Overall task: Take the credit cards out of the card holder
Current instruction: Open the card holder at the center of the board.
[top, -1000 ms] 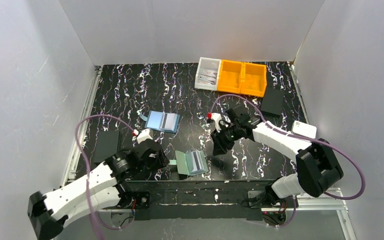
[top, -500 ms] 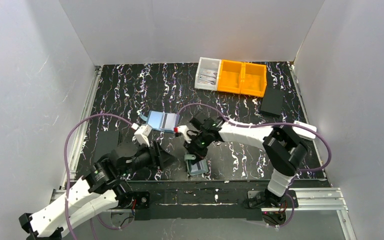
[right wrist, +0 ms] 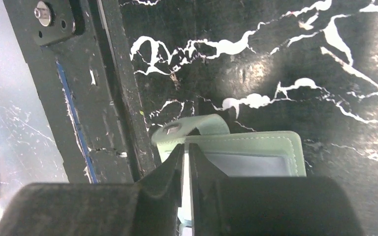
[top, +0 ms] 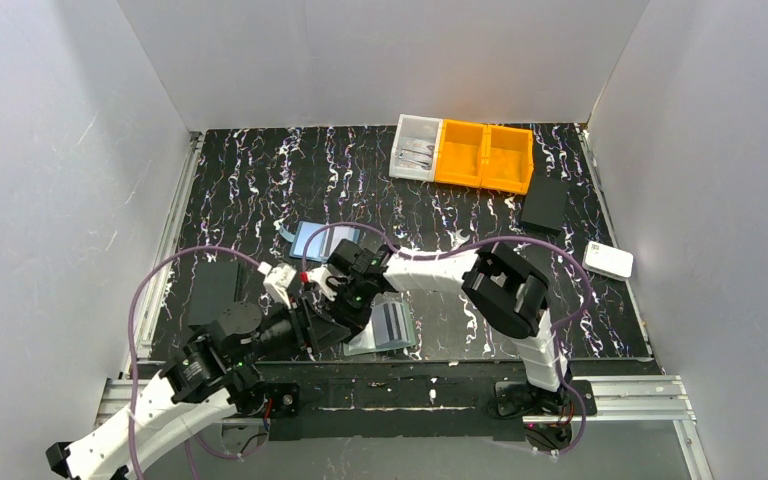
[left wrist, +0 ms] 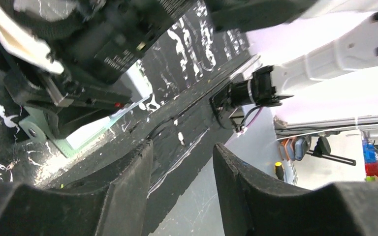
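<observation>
Sage-green card holder (right wrist: 275,147): lies open on the black marbled table (right wrist: 275,59), near its front edge.
Its look: soft, with rounded corners and a stitched border. The snap tab (right wrist: 202,125) curls up at one end, and a grey-blue face shows inside.
My right gripper (right wrist: 187,150): fingers almost together, only a sliver between, over the holder's tab end. I cannot tell whether they pinch it.
My left gripper (left wrist: 183,147): fingers apart, nothing between, well above the table.
Top view only: light-blue striped rectangle (top: 325,238) behind the holder; orange bins (top: 485,155) at the far edge.
Left wrist view only: my right gripper's dark body seen side-on above the tab.
</observation>
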